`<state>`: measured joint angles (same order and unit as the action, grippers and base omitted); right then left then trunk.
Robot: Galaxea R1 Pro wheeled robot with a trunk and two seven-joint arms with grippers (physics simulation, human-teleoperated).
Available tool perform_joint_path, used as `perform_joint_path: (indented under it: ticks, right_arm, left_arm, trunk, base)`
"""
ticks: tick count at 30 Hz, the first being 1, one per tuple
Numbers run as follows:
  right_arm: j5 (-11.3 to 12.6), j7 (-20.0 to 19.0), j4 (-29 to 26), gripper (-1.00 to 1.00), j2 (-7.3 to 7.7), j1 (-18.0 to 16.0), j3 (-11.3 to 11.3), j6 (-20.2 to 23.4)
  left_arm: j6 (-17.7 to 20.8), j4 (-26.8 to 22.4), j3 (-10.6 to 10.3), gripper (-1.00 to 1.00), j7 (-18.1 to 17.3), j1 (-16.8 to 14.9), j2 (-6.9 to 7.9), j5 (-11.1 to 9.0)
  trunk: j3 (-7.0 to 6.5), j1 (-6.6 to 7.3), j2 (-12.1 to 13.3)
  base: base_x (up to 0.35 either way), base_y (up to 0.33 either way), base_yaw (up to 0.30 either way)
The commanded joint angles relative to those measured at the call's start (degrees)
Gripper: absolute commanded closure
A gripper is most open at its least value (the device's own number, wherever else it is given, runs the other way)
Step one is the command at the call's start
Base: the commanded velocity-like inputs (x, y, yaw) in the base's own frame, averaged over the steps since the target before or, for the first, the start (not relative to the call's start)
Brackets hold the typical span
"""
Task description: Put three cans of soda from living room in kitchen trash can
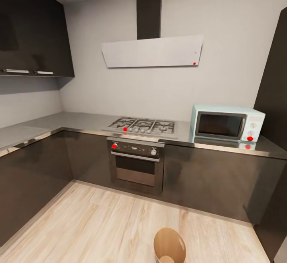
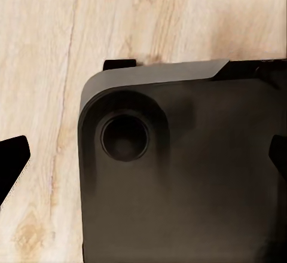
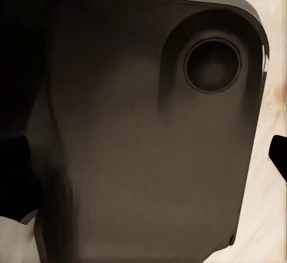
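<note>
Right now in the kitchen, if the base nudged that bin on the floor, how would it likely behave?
The trash can stands alone on smooth wood floor, so it would probably slide. Its thin wall and open top suggest it is light. It seems to taper downward, so a high bump might tip it.

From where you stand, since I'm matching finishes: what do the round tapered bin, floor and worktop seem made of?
Round tapered bin: tan, wood-like grain inside, possibly veneer. Light plank floor: pale wood or laminate, with visible grain and seams. Grey worktop: smooth, glossy, bright metallic edge, maybe steel; uncertain in a render.
</note>
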<state>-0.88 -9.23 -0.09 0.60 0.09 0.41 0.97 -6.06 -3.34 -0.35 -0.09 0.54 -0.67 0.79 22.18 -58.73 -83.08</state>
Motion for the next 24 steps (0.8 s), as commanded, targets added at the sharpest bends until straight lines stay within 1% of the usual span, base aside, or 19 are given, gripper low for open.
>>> perform_joint_path:
  ticks: [1,9,18,24]
  right_arm:
    - [0.00,0.00,0.00,-1.00,-0.02,0.00,0.00,0.00]
    - [0.00,0.00,0.00,-1.00,-0.07,0.01,0.03,0.00]
    - [0.00,0.00,0.07,-1.00,-0.30,0.01,0.11,-0.01]
    - [0.00,0.00,0.08,-1.00,-0.39,0.00,0.11,-0.01]
  left_arm:
    - [0.00,0.00,0.00,-1.00,0.00,0.00,-0.01,0.00]
    - [0.00,0.00,0.00,-1.00,0.00,-0.01,-0.31,0.00]
    - [0.00,0.00,0.00,-1.00,0.00,-0.01,-0.62,0.00]
    - [0.00,0.00,0.00,-1.00,0.00,-0.01,-0.64,0.00]
  trunk:
    - [0.00,0.00,0.00]
    - [0.00,0.00,0.00]
    - [0.00,0.00,0.00]
    - [0.00,0.00,0.00]
  base:
    - [0.284,-0.018,0.000]
    - [0.233,0.019,0.000]
    - [0.128,0.041,0.000]
    - [0.153,0.162,0.000]
